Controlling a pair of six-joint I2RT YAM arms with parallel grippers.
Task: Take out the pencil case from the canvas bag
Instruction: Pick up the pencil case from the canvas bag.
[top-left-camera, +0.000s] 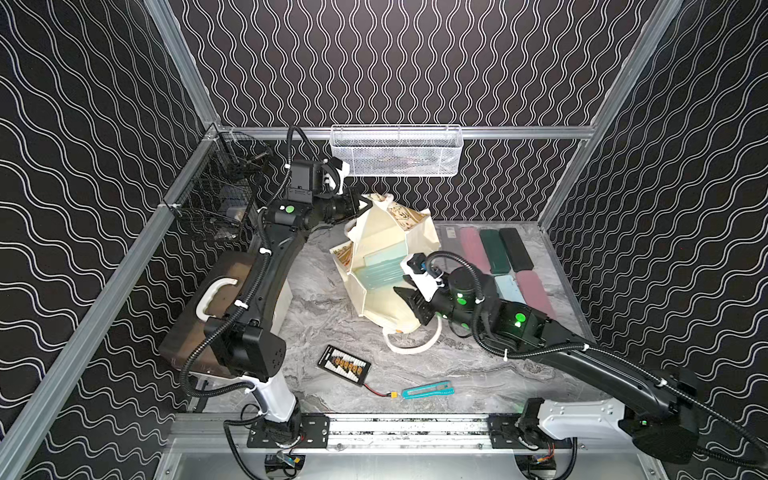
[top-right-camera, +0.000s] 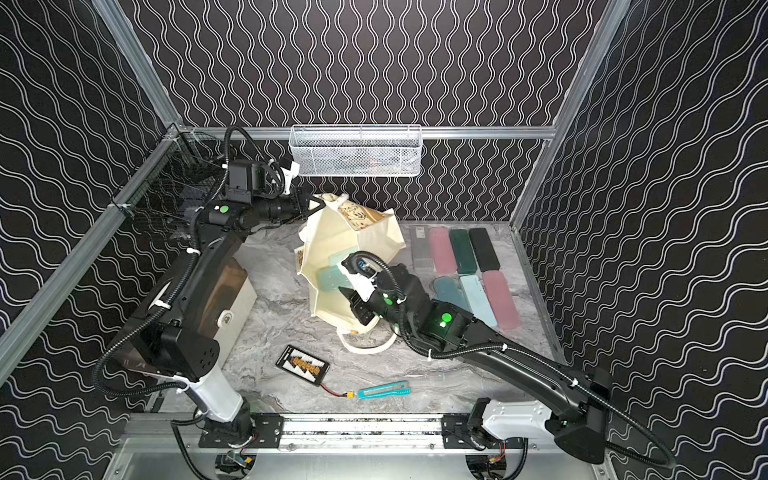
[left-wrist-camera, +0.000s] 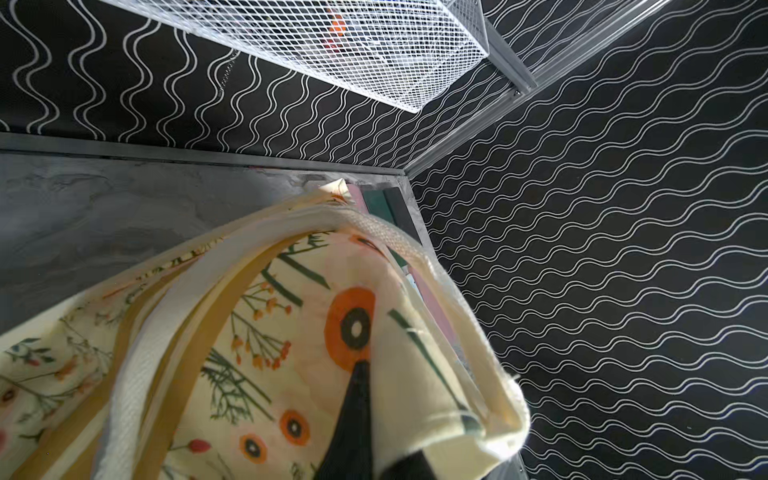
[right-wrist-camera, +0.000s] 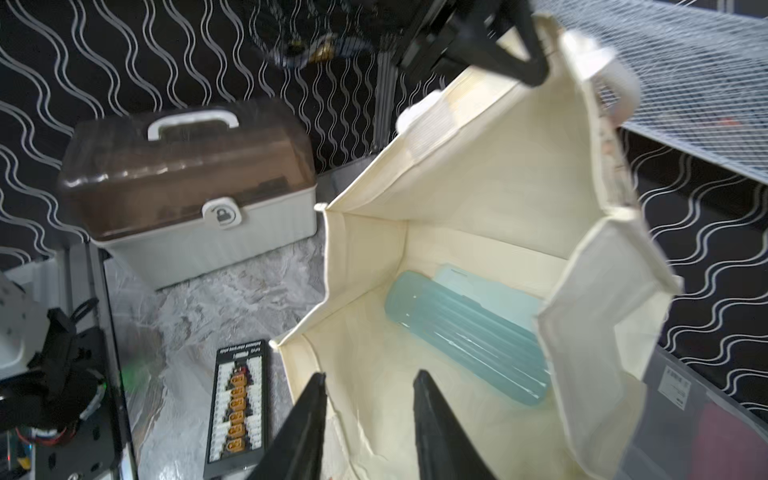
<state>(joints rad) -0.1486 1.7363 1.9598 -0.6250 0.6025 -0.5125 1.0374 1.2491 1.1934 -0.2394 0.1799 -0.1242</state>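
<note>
Not much done yet tbh. Up front the right gripper (right-wrist-camera: 370, 374) sits half-open astride the near wall of the bag (right-wrist-camera: 478, 199), clamping nothing. The pencil case (right-wrist-camera: 469, 336) lies on the bag floor, untouched. At the far rim the left gripper (top-left-camera: 365, 203) pinches the bag, holding its mouth open.

One canvas bag (top-left-camera: 382, 232), two baskets (top-left-camera: 397, 156)
</note>
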